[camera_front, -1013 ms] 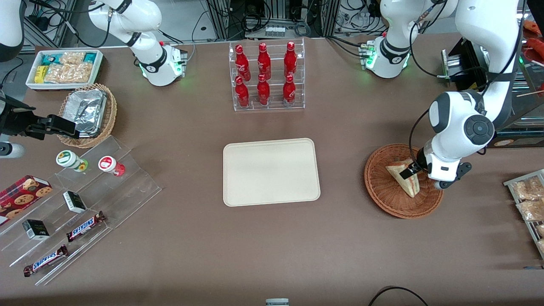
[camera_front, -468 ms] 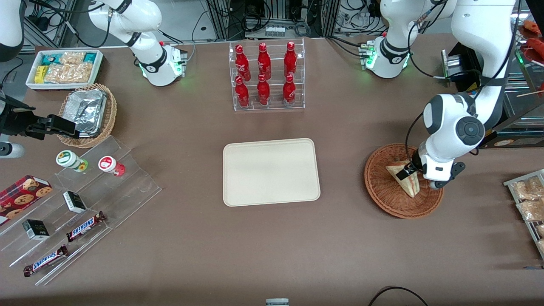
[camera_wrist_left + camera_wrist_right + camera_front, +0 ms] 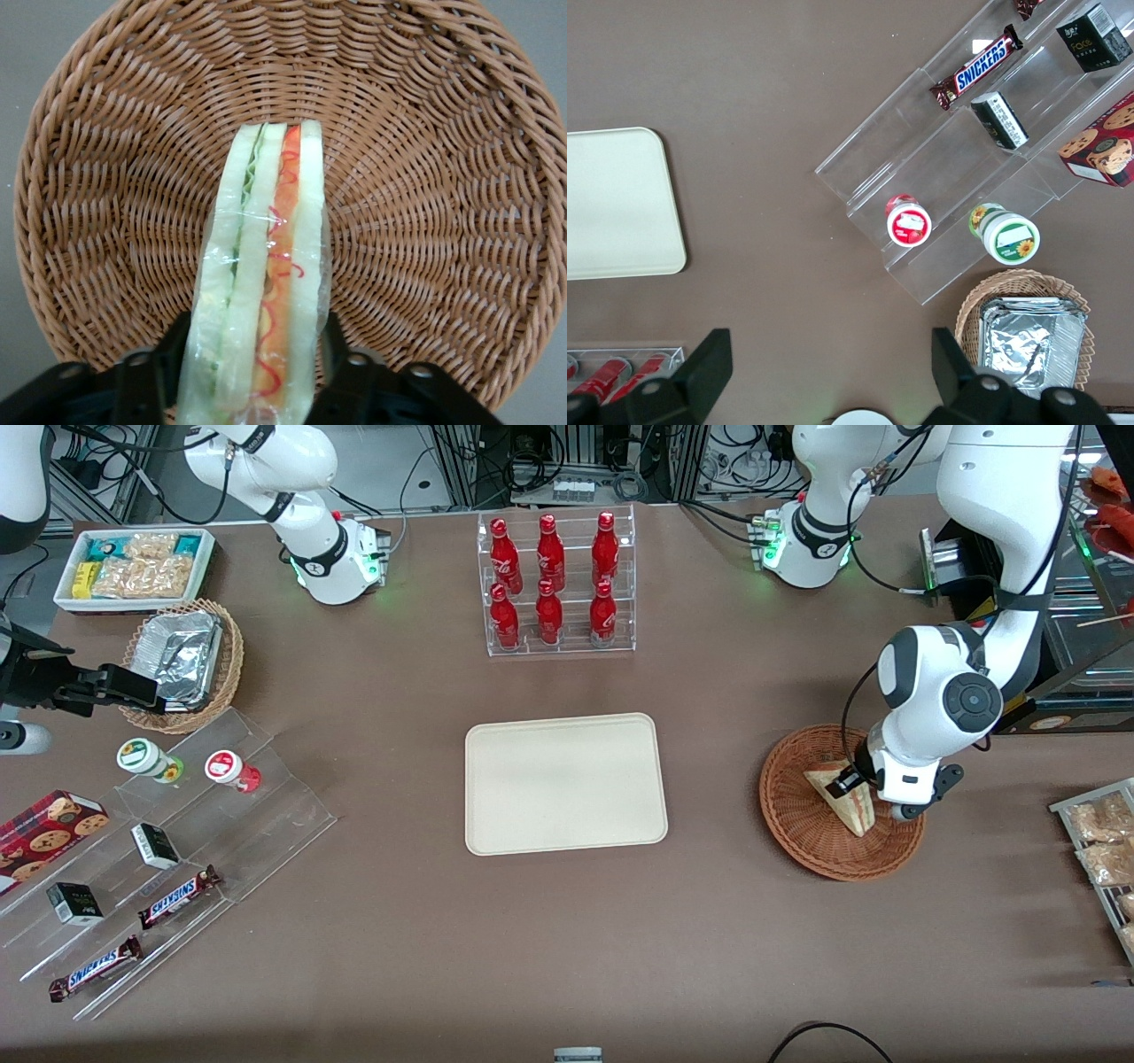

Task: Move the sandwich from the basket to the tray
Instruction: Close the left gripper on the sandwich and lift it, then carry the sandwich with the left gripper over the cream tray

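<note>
The sandwich (image 3: 263, 283), a clear-wrapped wedge standing on edge, sits in the basket (image 3: 425, 177). The gripper (image 3: 257, 367) straddles its wide end, jaws pressed to both bread faces, apparently clamped. It looks light, soft and slippery in film, so hold gently across the bread. The tray (image 3: 565, 782) lies well apart on the counter (image 3: 567, 939).

Left arm's wrist and elbow housing shifted toward tray (image 3: 565, 783) and slightly farther from front camera. Gripper (image 3: 852, 779) lowered over basket (image 3: 797, 824), fingers (image 3: 347, 372) clamped on sandwich (image 3: 843, 802). Sandwich's gripped end stayed in place; lower tip remained in basket.
</note>
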You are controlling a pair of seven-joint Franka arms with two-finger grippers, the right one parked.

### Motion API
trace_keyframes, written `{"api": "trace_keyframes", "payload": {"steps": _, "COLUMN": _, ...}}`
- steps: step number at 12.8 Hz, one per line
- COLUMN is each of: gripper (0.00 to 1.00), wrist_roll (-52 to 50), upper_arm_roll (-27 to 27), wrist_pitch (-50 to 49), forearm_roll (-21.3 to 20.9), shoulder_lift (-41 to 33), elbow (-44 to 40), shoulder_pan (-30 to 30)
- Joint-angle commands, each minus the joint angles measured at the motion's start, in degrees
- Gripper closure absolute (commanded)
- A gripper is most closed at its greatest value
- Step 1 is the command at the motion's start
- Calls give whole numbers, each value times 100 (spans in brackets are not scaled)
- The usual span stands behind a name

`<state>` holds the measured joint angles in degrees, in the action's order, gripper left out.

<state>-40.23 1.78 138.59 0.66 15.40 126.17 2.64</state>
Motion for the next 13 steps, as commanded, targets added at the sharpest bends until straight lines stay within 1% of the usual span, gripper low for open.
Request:
{"api": "trace_keyframes", "payload": {"steps": 1, "gripper": 100, "wrist_roll": -108, "upper_arm_roll": -2, "wrist_pitch": 89, "forearm_roll": 4, "shoulder_lift": -37, "elbow": 66, "shoulder_pan": 35}}
{"api": "trace_keyframes", "payload": {"steps": 4, "gripper": 100, "wrist_roll": -55, "upper_arm_roll": 7, "wrist_pitch": -190, "forearm_roll": -5, "shoulder_lift": -168, "elbow": 5, "shoulder_pan": 35}}
{"api": "trace_keyframes", "payload": {"steps": 7, "gripper": 100, "wrist_roll": 24, "upper_arm_roll": 112, "wrist_pitch": -936, "forearm_roll": -14, "shoulder_lift": -353, "elbow": -345, "shoulder_pan": 35}}
{"api": "trace_keyframes", "payload": {"steps": 10, "gripper": 100, "wrist_roll": 33, "upper_arm_roll": 445, "wrist_pitch": -1771, "forearm_roll": -75, "shoulder_lift": -362, "elbow": -969, "shoulder_pan": 35}}
{"api": "trace_keyframes", "payload": {"steps": 13, "gripper": 100, "wrist_roll": 41, "upper_arm_roll": 989, "wrist_pitch": -2335, "forearm_roll": -75, "shoulder_lift": -292, "elbow": -1567, "shoulder_pan": 35}}
